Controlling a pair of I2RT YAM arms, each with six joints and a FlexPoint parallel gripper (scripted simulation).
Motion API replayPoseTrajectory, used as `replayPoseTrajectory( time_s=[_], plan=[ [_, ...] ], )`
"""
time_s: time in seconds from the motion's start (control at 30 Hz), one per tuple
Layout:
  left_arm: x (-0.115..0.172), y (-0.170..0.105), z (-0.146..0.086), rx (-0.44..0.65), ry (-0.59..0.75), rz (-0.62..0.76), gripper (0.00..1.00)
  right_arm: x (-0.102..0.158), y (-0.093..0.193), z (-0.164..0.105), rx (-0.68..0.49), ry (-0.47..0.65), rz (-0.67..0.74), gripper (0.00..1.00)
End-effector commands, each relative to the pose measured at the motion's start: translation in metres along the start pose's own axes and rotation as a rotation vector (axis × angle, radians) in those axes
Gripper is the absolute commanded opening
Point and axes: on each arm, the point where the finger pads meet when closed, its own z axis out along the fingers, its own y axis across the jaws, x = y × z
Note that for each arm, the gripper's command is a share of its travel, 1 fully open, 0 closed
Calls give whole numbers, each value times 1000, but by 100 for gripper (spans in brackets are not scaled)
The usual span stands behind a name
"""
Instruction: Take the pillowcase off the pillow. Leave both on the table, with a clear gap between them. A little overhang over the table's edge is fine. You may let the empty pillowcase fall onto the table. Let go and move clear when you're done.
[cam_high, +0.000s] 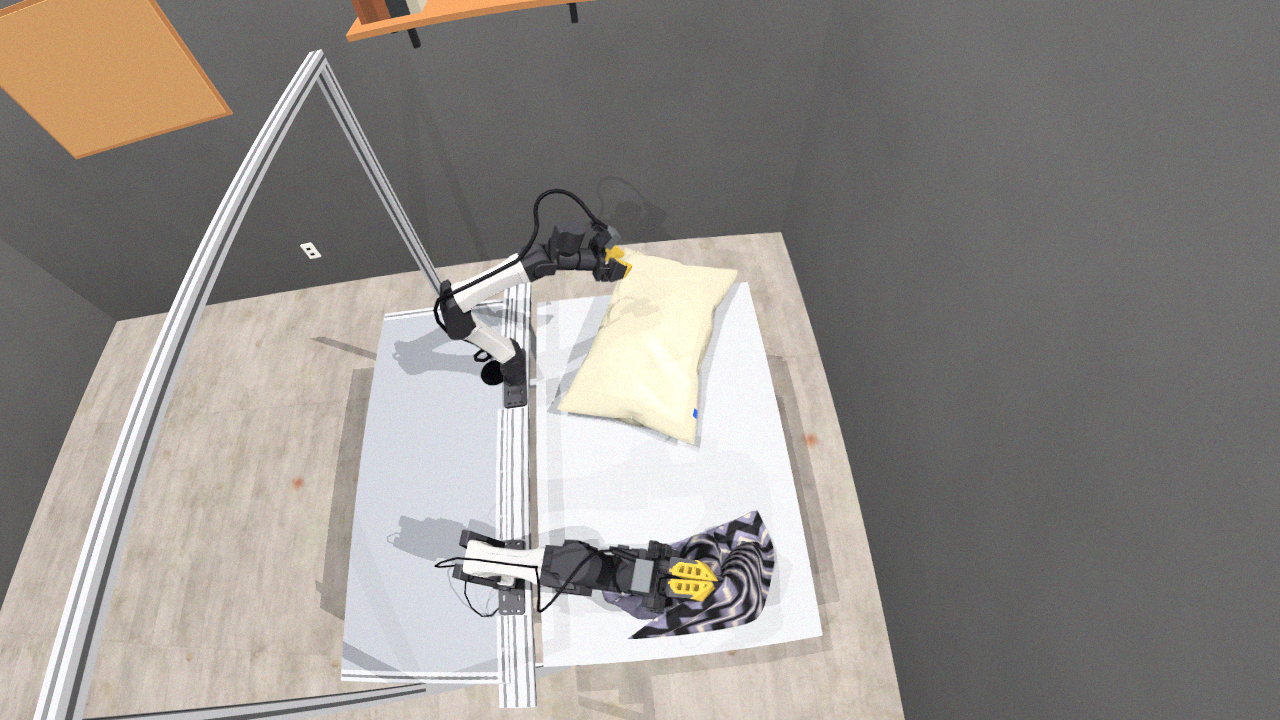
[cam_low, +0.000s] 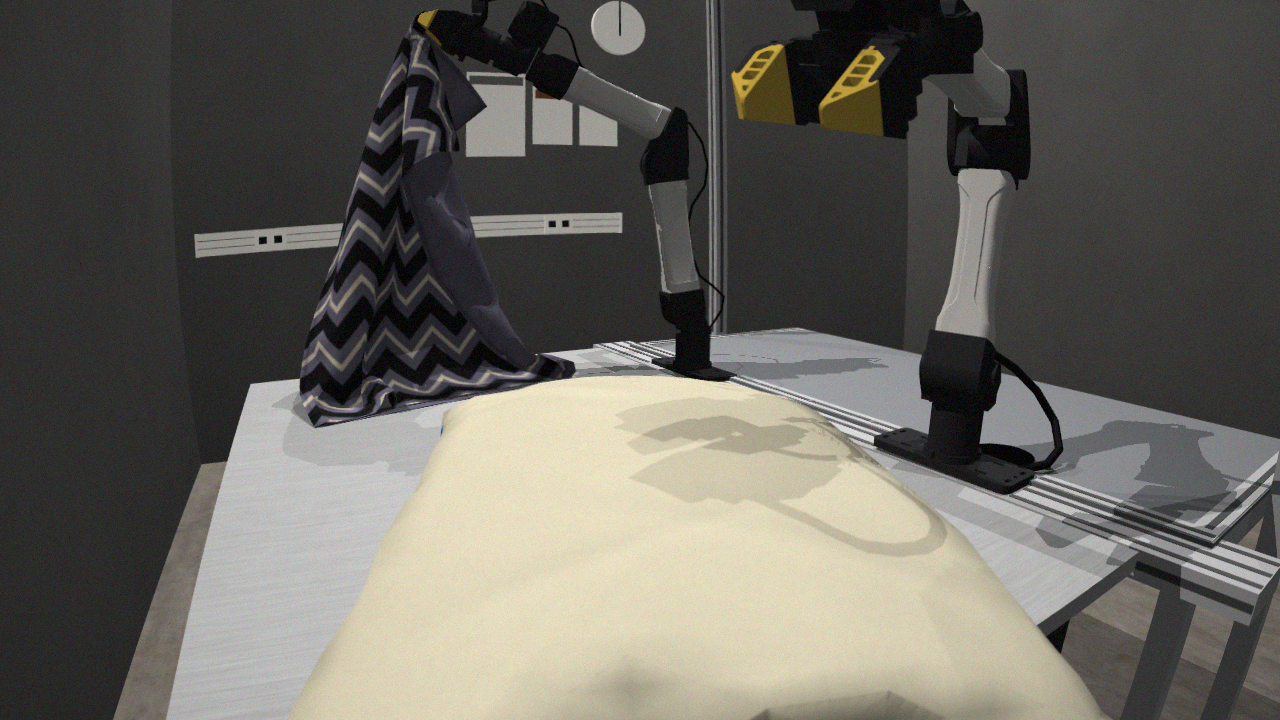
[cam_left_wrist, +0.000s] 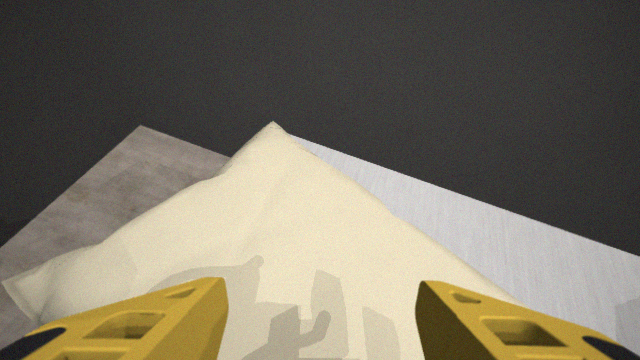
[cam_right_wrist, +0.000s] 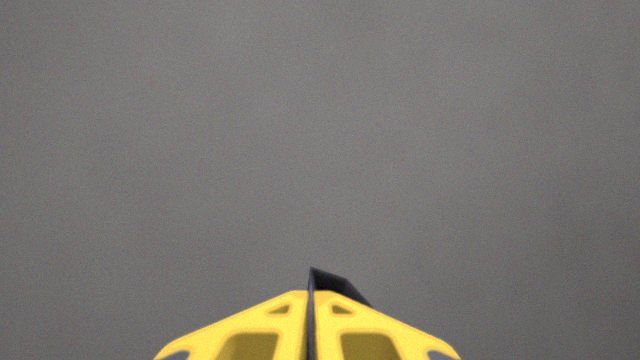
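The bare cream pillow (cam_high: 662, 349) (cam_low: 626, 555) (cam_left_wrist: 300, 215) lies on the table (cam_high: 617, 483) (cam_low: 259, 501), its far end over the table's edge in the top view. The zigzag-patterned pillowcase (cam_high: 747, 573) (cam_low: 375, 295) (cam_right_wrist: 327, 281) is off it and hangs from my right gripper (cam_high: 716, 580) (cam_low: 420, 22) (cam_right_wrist: 311, 306), its lower part on the table. That gripper is shut on the pillowcase, high up. A gap shows between pillow and pillowcase in the top view. My left gripper (cam_low: 805, 116) (cam_left_wrist: 321, 294) is open and empty, above the pillow's overhanging end.
A metal rail (cam_high: 514, 483) runs along the table and carries both arm bases. A metal frame (cam_high: 192, 277) stands to the left in the top view. A wall (cam_high: 698, 134) is close behind the pillow's overhanging end. A shelf (cam_high: 474, 17) is on that wall.
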Motion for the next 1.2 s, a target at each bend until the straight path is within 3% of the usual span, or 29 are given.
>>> replayPoseTrajectory(
  time_s=[0.0, 0.2, 0.33, 0.57, 0.73, 0.8, 0.83, 0.97, 1.17],
  plan=[
    [-30, -17, -19, 9, -196, 78, 60, -2, 6, 4, -15, -19, -2, 0],
    [-29, -42, -23, 64, -261, 122, 60, -2, 6, 4, -15, -19, -2, 0],
    [-38, -68, -45, 124, -374, 152, 60, -2, 6, 4, -15, -19, -2, 0],
    [-39, -107, -38, 205, -460, 195, 60, -2, 6, 4, -15, -19, -2, 0],
    [-31, -104, -34, 201, -426, 192, 60, -2, 6, 4, -15, -19, -2, 0],
    [-47, -105, -55, 221, -471, 182, 60, -2, 6, 4, -15, -19, -2, 0],
    [-47, -109, -56, 232, -472, 184, 60, -29, 9, -13, -23, -58, 1, 0],
    [-38, -111, -44, 235, -434, 189, 60, -23, 15, -15, -37, -43, 14, 0],
    [-38, -111, -44, 235, -434, 189, 60, -24, 30, -26, -60, -32, 35, 0]
  ],
)
